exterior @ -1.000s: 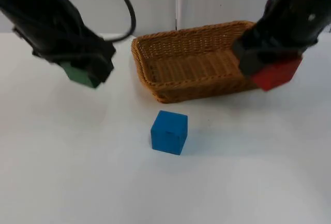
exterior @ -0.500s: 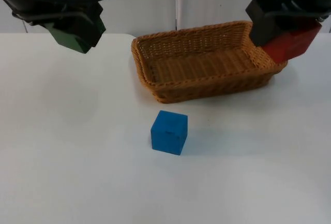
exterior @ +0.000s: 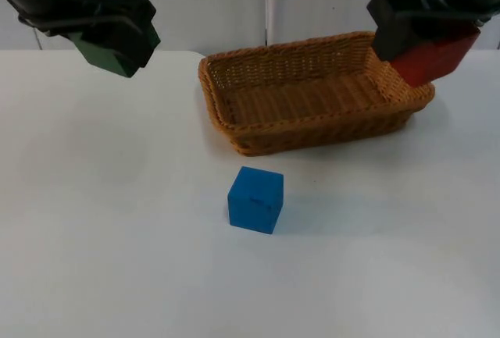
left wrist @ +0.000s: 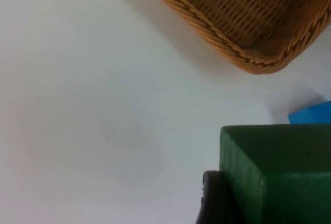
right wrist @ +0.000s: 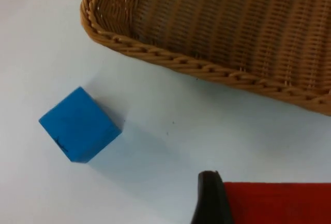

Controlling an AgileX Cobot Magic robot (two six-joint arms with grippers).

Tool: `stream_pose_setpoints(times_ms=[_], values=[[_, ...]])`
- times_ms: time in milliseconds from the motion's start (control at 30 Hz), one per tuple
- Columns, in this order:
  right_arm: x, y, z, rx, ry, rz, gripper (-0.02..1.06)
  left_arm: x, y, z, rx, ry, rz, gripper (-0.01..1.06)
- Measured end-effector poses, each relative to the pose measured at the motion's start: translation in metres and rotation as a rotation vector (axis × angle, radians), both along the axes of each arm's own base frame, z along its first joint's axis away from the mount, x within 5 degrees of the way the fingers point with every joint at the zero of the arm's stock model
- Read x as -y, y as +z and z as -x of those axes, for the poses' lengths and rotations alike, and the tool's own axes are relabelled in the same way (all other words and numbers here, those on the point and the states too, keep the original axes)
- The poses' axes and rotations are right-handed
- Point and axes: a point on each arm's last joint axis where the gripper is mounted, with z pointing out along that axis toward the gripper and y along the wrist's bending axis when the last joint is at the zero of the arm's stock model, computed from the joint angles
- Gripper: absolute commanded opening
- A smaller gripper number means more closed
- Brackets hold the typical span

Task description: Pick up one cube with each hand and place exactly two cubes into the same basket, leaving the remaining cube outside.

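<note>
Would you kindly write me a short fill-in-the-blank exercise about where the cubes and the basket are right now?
1. The left gripper holds the ____ cube above the table.
2. The right gripper holds the ____ cube at the basket's far right end.
3. The blue cube rests on the table, in front of the ____.
4. The number of cubes inside the basket is ____.

Missing words: green; red; basket; zero
</note>
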Motion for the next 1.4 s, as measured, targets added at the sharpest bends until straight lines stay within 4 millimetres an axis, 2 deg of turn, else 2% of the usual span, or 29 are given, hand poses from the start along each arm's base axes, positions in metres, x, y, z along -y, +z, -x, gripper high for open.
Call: stream_pose_setpoints(times_ms=[267, 367, 433, 567, 633, 833, 1033, 1133, 1167, 1233, 1367, 1400], values=[[0.006, 0.002, -0.007, 0.035, -0.026, -0.026, 0.00, 0.002, 0.004, -0.005, 0.053, 0.031, 0.041, 0.00], [0.022, 0.003, -0.016, 0.037, -0.088, -0.038, 0.00, 0.003, 0.003, -0.009, 0.077, 0.050, 0.062, 0.00], [0.033, 0.003, -0.021, 0.036, -0.125, -0.041, 0.00, 0.004, -0.002, -0.013, 0.077, 0.059, 0.066, 0.00], [0.043, 0.003, -0.026, 0.044, -0.155, -0.045, 0.00, 0.005, -0.014, -0.019, 0.059, 0.073, 0.071, 0.00], [0.044, 0.004, -0.027, 0.060, -0.159, -0.053, 0.00, 0.008, -0.022, -0.027, 0.042, 0.077, 0.072, 0.00], [0.042, 0.008, -0.031, 0.115, -0.157, -0.081, 0.00, 0.015, -0.026, -0.045, 0.025, 0.070, 0.097, 0.00], [0.032, 0.002, -0.056, 0.109, -0.159, -0.079, 0.00, 0.029, -0.029, -0.072, 0.023, 0.044, 0.170, 0.00], [0.023, -0.011, -0.079, 0.072, -0.161, -0.061, 0.00, 0.038, -0.033, -0.085, 0.023, 0.021, 0.202, 0.00], [0.023, -0.011, -0.079, 0.072, -0.161, -0.061, 0.00, 0.038, -0.033, -0.085, 0.023, 0.021, 0.202, 0.00], [0.017, -0.020, -0.093, 0.051, -0.162, -0.050, 0.00, 0.044, -0.036, -0.094, 0.024, 0.007, 0.220, 0.00], [0.011, -0.043, -0.120, 0.021, -0.182, -0.042, 0.00, 0.058, -0.055, -0.113, 0.015, -0.008, 0.230, 0.00], [0.011, -0.043, -0.120, 0.021, -0.182, -0.042, 0.00, 0.058, -0.055, -0.113, 0.015, -0.008, 0.230, 0.00]])
